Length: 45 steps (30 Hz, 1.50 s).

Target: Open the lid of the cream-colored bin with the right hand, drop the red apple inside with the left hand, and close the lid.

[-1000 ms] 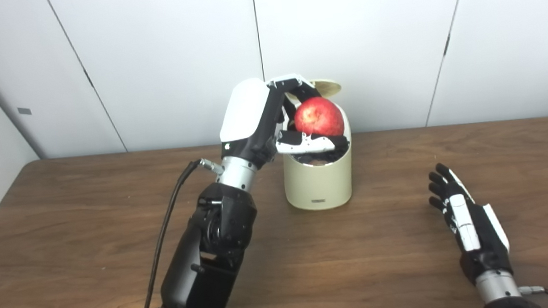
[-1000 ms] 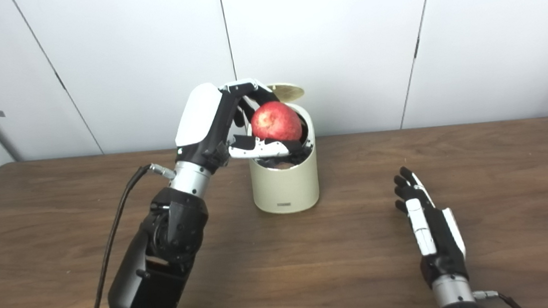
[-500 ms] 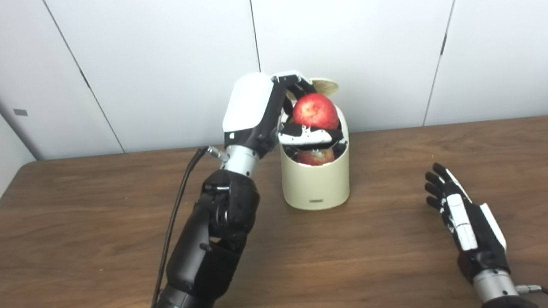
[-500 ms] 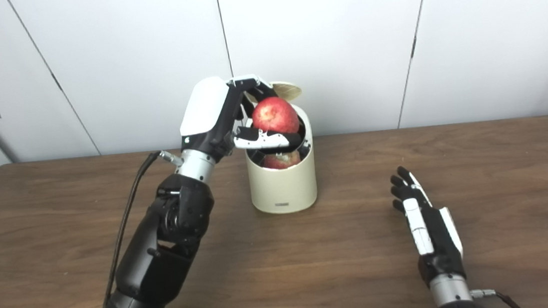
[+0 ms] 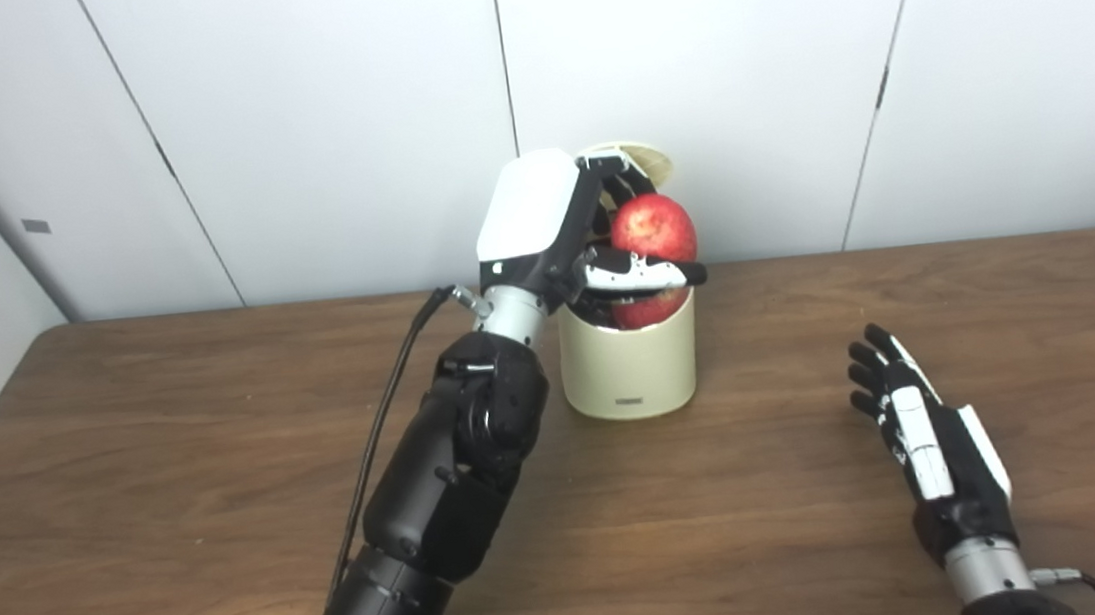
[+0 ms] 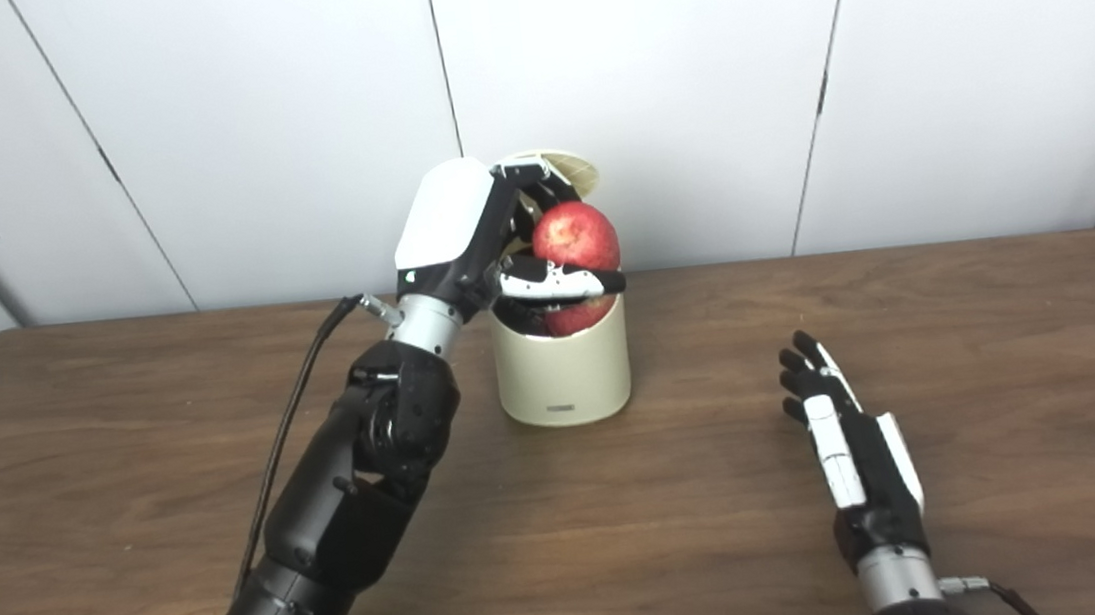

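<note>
A cream-colored bin (image 5: 628, 365) is standing upright at the centre of the frame, toward the far edge of a dark wooden table (image 5: 171, 464), with its round lid (image 5: 639, 160) tipped up behind the opening. The left hand (image 5: 592, 243), reaching in from the lower left, is hovering directly over the open mouth of the bin and is gripping a red apple (image 5: 653, 229), its fingers (image 5: 640, 276) curling under and around the fruit. The apple is sitting at the level of the rim, its upper part rising above the bin and a red surface showing just inside the opening below the fingers; whether that lower red patch belongs to the same apple or to a second one already in the bin cannot be told. A black cable (image 5: 387, 413) is trailing along the left forearm toward the lower left of the frame. The right hand (image 6: 847, 439) is held at the lower right, well apart from the bin, turned on its side above the tabletop, holding nothing, with its fingers extended and slightly spread, pointing toward the far edge of the table. Behind the table, plain white wall panels (image 5: 705, 61) with thin dark seams are filling the upper half of the frame.
</note>
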Each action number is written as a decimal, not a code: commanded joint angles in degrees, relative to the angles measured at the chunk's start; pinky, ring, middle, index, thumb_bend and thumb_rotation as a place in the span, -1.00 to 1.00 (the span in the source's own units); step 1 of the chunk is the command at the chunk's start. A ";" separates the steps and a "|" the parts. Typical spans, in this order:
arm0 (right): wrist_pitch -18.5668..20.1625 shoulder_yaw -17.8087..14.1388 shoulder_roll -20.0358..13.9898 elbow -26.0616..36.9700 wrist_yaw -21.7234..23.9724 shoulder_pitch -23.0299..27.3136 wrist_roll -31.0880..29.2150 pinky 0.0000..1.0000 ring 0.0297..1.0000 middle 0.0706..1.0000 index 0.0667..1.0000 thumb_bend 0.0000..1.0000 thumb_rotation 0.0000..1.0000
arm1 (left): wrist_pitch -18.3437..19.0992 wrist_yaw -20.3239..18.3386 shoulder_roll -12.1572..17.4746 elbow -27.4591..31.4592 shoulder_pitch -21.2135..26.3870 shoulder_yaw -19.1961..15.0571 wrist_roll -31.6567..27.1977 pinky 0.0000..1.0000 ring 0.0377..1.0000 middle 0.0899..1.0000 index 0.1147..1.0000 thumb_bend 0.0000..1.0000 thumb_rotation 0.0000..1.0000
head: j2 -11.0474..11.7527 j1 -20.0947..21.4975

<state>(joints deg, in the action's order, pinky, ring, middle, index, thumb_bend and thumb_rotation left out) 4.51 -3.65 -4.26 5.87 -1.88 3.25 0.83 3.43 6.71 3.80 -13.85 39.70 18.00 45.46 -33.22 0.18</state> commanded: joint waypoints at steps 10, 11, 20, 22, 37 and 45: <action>-1.38 -0.19 -0.43 3.04 0.39 0.96 -0.37 0.78 0.82 0.80 0.89 0.03 0.96 | -0.37 3.30 1.93 -0.03 3.21 1.10 3.56 -0.41 -0.26 -0.02 -0.09 -0.07 -1.00 | -0.47 -0.45; -1.42 -0.23 -0.49 2.89 0.40 0.96 -0.42 0.78 0.82 0.80 0.90 0.02 0.96 | -0.19 3.26 2.14 0.06 3.14 1.13 3.78 -0.41 -0.26 -0.02 -0.08 -0.07 -1.00 | -0.49 -0.53; -1.06 -0.32 -0.77 3.04 0.48 0.82 -0.76 0.77 0.82 0.79 0.89 0.03 0.96 | 0.82 2.88 3.19 0.44 2.58 1.31 5.21 -0.40 -0.26 -0.02 -0.08 -0.07 -1.00 | -0.30 -1.01; -1.23 -0.22 -0.98 2.98 0.58 0.76 -0.54 0.76 0.83 0.78 0.90 0.04 0.97 | 1.66 2.87 3.47 0.21 2.39 1.26 5.86 -0.42 -0.24 0.04 -0.08 -0.07 -1.00 | -0.20 -1.16; 0.58 -0.62 -1.18 4.42 1.10 0.36 -2.33 0.75 0.80 0.72 0.86 0.14 0.94 | 4.59 1.56 4.31 -0.55 1.89 2.99 8.29 -0.39 -0.16 0.07 -0.11 -0.07 -1.00 | -0.34 -1.85; 2.91 -0.54 -1.92 5.89 2.02 0.51 -2.36 0.70 0.72 0.58 0.76 0.12 1.00 | 9.90 -2.61 4.26 0.84 1.79 5.70 12.77 -0.04 0.18 0.04 -0.21 0.01 -1.00 | -0.27 -1.91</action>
<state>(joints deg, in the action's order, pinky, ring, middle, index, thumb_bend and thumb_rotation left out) 7.91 -4.05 -5.68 9.57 -0.32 2.68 -1.27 12.42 5.15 7.56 -13.40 39.70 23.14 56.55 -33.49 -1.67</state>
